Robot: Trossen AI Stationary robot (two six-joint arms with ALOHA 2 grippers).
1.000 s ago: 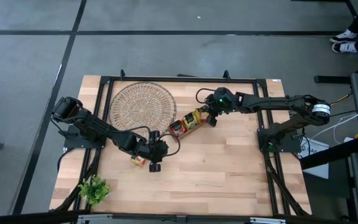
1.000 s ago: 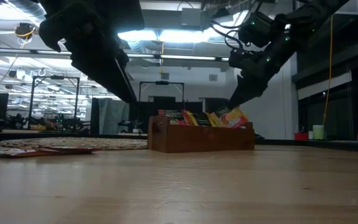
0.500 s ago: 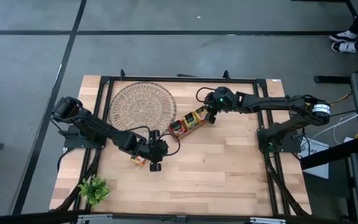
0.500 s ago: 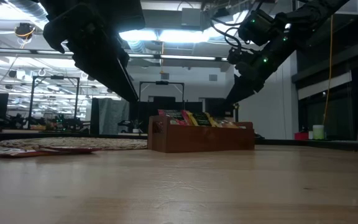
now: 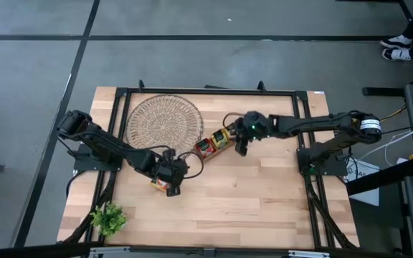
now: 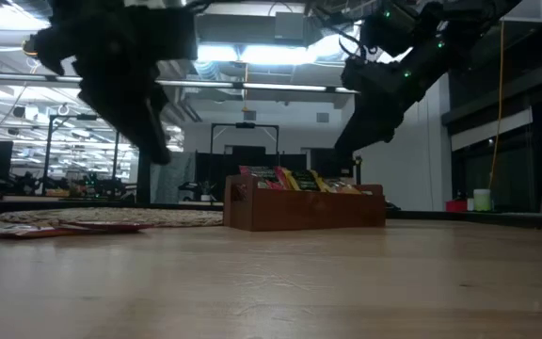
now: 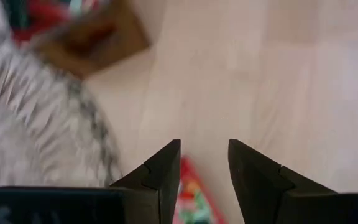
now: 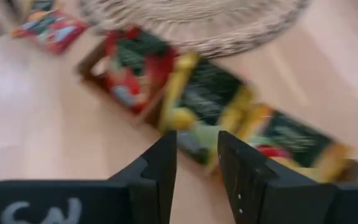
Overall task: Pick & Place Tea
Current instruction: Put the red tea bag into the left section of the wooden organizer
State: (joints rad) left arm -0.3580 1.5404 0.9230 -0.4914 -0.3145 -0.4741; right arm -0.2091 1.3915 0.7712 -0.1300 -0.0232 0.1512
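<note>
Tea sachets stand upright in the narrow wooden tray (image 5: 216,141), (image 8: 166,87): red (image 8: 134,67), yellow-green (image 8: 207,93) and orange (image 8: 288,138). In the low view their tops (image 6: 294,178) stick up above the tray wall. More sachets (image 5: 160,185), (image 8: 48,25) lie flat on the table left of the tray. My left gripper (image 5: 171,182), (image 7: 204,146) hovers open over them, a red sachet (image 7: 191,196) showing below its fingers. My right gripper (image 5: 239,149), (image 8: 196,138) is open at the tray's near side, above its right half, with nothing between its fingers.
A round wicker dish (image 5: 163,122) lies at the far left, its near right edge close to the tray's left end. A small green plant (image 5: 108,218) stands at the near left corner. Bare wood (image 5: 264,193) spreads over the near and right part of the table.
My right gripper has let go of an orange sachet at the tray's right end. The sachet has dropped lower into the tray, and the gripper has swung toward the table's near-left. My left gripper has tipped and turned over the loose sachets, shifting slightly left.
</note>
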